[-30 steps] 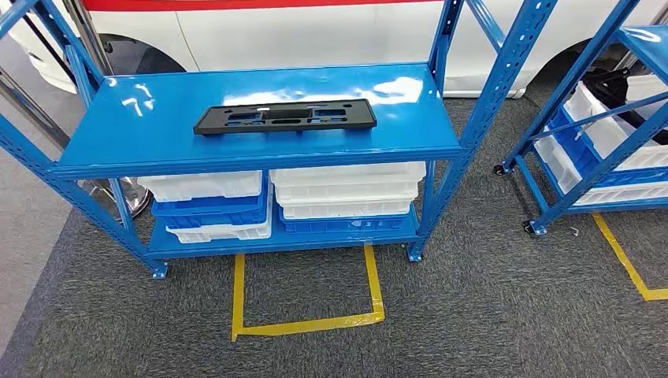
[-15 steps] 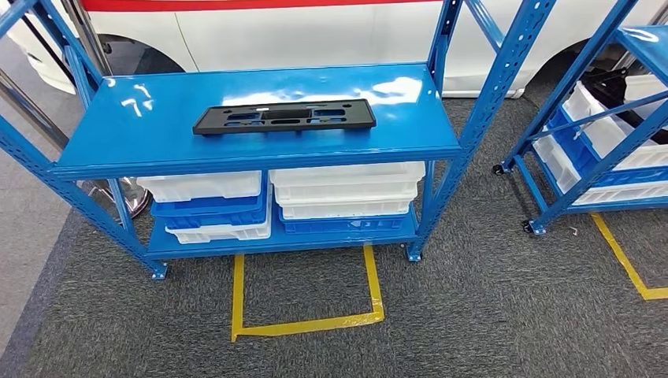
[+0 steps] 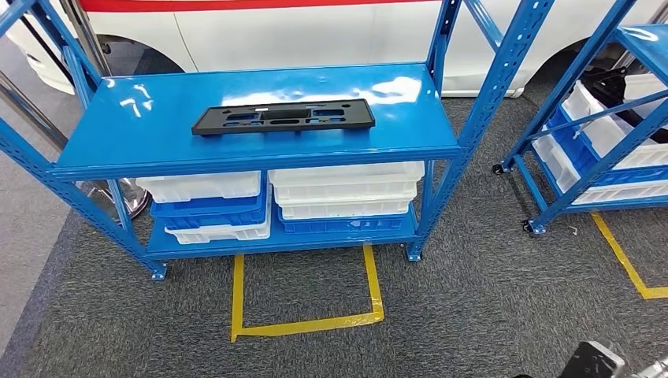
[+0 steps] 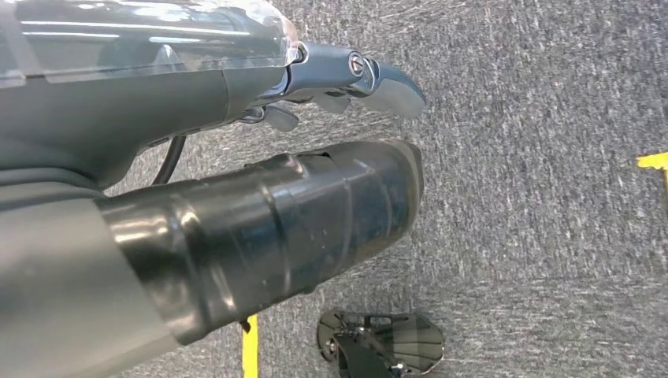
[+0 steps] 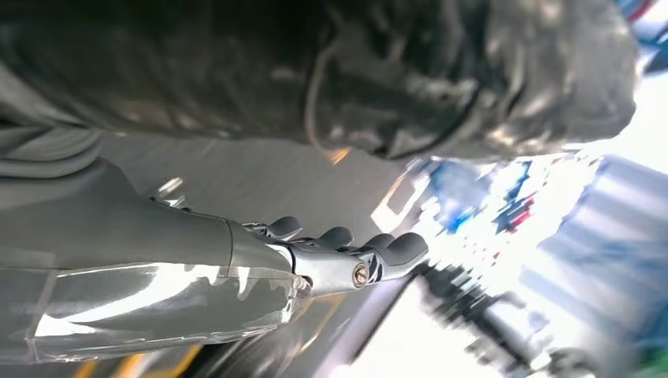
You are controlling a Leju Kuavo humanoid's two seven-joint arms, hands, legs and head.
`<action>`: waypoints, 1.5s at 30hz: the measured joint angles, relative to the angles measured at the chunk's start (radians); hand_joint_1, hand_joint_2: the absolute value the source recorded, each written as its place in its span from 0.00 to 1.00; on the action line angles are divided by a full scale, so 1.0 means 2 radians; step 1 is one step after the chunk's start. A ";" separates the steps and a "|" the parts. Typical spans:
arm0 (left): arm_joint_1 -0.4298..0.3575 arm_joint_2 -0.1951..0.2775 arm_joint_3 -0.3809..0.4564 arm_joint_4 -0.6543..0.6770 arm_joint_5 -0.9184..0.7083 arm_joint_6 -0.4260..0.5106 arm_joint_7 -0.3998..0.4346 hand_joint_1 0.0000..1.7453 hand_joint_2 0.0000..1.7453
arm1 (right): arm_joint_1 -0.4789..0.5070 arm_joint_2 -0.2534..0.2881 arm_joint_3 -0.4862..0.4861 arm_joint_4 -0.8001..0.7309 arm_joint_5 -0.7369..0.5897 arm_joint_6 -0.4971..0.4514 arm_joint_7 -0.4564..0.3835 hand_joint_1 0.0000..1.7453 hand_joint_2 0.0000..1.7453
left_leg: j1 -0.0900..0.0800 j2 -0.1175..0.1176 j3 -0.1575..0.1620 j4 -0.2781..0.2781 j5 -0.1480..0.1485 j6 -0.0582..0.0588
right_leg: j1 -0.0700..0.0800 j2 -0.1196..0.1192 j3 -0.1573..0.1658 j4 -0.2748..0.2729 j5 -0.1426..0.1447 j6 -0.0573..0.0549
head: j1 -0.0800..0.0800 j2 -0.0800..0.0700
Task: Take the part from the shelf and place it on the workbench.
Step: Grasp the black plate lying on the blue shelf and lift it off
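Part on the shelf, both hands empty.
The black part (image 3: 283, 116) lies flat on the blue shelf's (image 3: 150, 130) top board. The left robot hand (image 4: 346, 79) and the right robot hand (image 5: 346, 252) hold nothing, fingers loosely apart.

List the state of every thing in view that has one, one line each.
black part: lying flat on the shelf's top level, untouched.
blue shelf: upright, part on top, bins below.
bins: stacked on the lower level.
left hand: holds nothing.
right hand: holds nothing, view blurred.
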 joint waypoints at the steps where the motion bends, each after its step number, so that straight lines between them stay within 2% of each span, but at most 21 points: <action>1: 0.000 0.000 0.001 0.000 -0.002 0.000 0.000 0.00 0.00 | 0.009 0.002 0.028 -0.015 0.008 0.000 0.000 0.00 0.00 | 0.000 0.000 0.000 0.000 0.000 0.000 | 0.000 0.000 0.000 0.000 0.000 0.000 | 0.000 0.000; 4: -0.001 -0.001 0.006 0.000 -0.005 0.000 0.000 0.00 0.00 | 0.031 0.005 0.116 -0.047 0.025 0.000 0.000 0.00 0.00 | 0.001 0.000 0.000 0.000 0.000 0.000 | 0.001 0.000 0.000 0.000 0.000 0.000 | 0.000 0.000; 7: -0.001 -0.001 0.009 0.000 -0.007 -0.001 -0.001 0.00 0.00 | 0.045 -0.003 0.200 -0.056 0.009 0.008 0.000 0.00 0.00 | 0.001 0.000 0.000 0.000 0.000 0.000 | 0.001 0.000 0.000 0.000 0.000 0.000 | 0.000 0.000; 13: -0.002 -0.001 0.012 0.000 -0.016 -0.003 -0.006 0.00 0.00 | 0.052 -0.052 0.369 -0.052 -0.019 0.085 0.001 0.00 0.00 | 0.001 0.000 0.000 0.000 0.000 0.000 | 0.001 0.000 0.000 0.000 0.000 0.000 | 0.000 0.000; 20: -0.003 -0.001 0.012 0.000 -0.031 -0.010 -0.009 0.00 0.00 | 0.033 -0.103 0.496 -0.028 -0.001 0.150 0.026 0.00 0.00 | 0.001 0.000 0.000 0.000 0.000 0.000 | 0.001 0.000 0.000 0.000 0.000 0.000 | 0.000 0.000; 25: -0.004 -0.001 0.012 0.000 -0.033 -0.011 -0.010 0.00 0.00 | 0.020 -0.126 0.542 -0.010 0.004 0.156 0.035 0.00 0.00 | 0.001 0.000 0.000 0.000 0.000 0.000 | 0.001 0.000 0.000 0.000 0.000 0.000 | 0.000 0.000; 32: -0.004 -0.001 0.012 0.000 -0.034 -0.019 -0.019 0.00 0.00 | 0.005 -0.142 0.569 0.004 0.005 0.163 0.041 0.00 0.00 | 0.001 0.000 0.000 0.000 0.000 0.000 | 0.001 0.000 0.000 0.000 0.000 0.000 | 0.000 0.000; 45: -0.006 0.001 0.020 0.000 -0.021 -0.108 -0.069 0.00 0.00 | -0.029 -0.157 0.616 0.068 -0.027 0.142 0.037 0.00 0.00 | 0.001 0.000 0.000 0.000 0.000 0.000 | 0.001 0.000 -0.001 0.000 0.000 0.000 | 0.000 0.000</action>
